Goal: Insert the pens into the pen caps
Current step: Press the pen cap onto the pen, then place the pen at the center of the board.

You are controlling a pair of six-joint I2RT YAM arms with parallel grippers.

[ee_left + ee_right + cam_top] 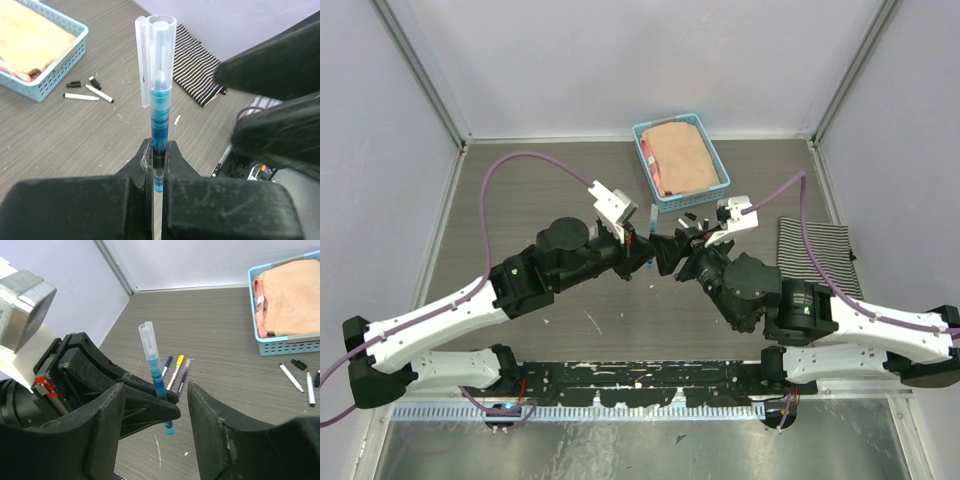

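My left gripper [159, 150] is shut on a blue pen [160, 130], held upright above the table. A clear pen cap [156, 55] sits on the pen's top end. My right gripper [156, 386] stands open just short of the same pen [159, 380], its fingers apart from pen and cap [149, 342]. Three capped pens [176, 370] lie side by side beyond it, with blue, yellow and greyish caps. Two white pens [81, 96] and small black caps [73, 84] lie by the basket. In the top view the grippers meet at mid-table [655, 250].
A blue basket [642, 150] with folded peach cloth stands at the back centre. A striped black-and-white cloth [817, 255] lies on the right. Loose white pens [291, 377] and a black cap [298, 364] lie just in front of the basket [285, 346].
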